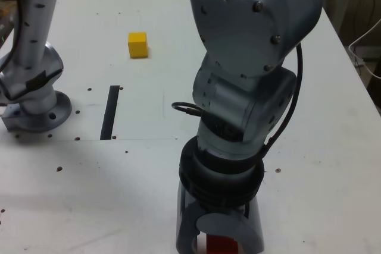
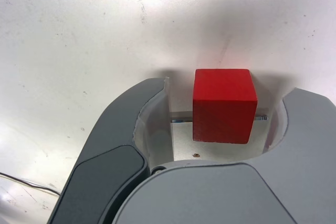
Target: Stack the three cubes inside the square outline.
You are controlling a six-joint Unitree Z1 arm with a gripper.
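A red cube (image 2: 224, 103) rests on the white table between the two fingers of my gripper (image 2: 227, 88), with a gap on each side, so the jaws stand open around it without touching. In the exterior view the gripper (image 1: 219, 237) points down at the near edge of the table and only a sliver of the red cube (image 1: 221, 244) shows between its fingers. A yellow cube (image 1: 137, 44) sits alone on the far part of the table, to the exterior view's left. The square outline is out of view.
A straight black tape strip (image 1: 110, 112) lies on the table (image 1: 309, 147) left of the arm in the exterior view. The arm's grey base (image 1: 36, 111) stands at the far left. The arm's bulky wrist (image 1: 250, 57) hides the middle of the table.
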